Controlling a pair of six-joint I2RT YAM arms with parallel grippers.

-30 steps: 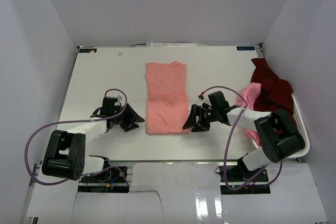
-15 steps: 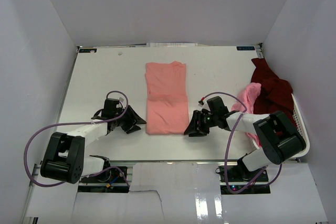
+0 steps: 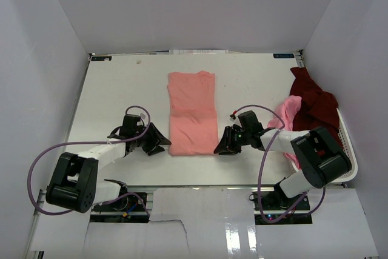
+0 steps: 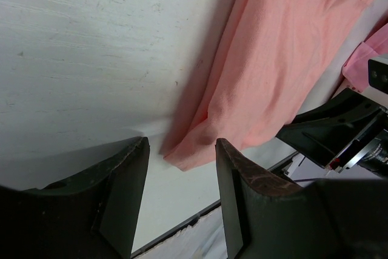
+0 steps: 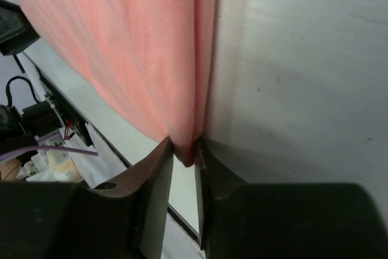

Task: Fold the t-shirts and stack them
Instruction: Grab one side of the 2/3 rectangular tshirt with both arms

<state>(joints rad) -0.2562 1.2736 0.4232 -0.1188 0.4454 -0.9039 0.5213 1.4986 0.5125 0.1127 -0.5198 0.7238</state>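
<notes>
Gripping the near-right corner of the salmon shirt, the right gripper has its fingers pinched almost together, with a fold of cloth between the tips. Left gripper sits low at the opposite, near-left corner with its jaws wide apart. That corner lies flat on the table in the gap, and whether either finger touches it cannot be told. From above, both grippers flank the shirt's near edge, left and right, each arm reaching inward from its base. Salmon shirt lies mid-table as a long narrow rectangle, already folded lengthwise, running from the near edge toward the far side, with a faint crease across its middle. Off to the right, a crumpled pink shirt sits just beside the right forearm. Behind it, touching, a maroon shirt is heaped at the far end of the white basket, against the right wall.
</notes>
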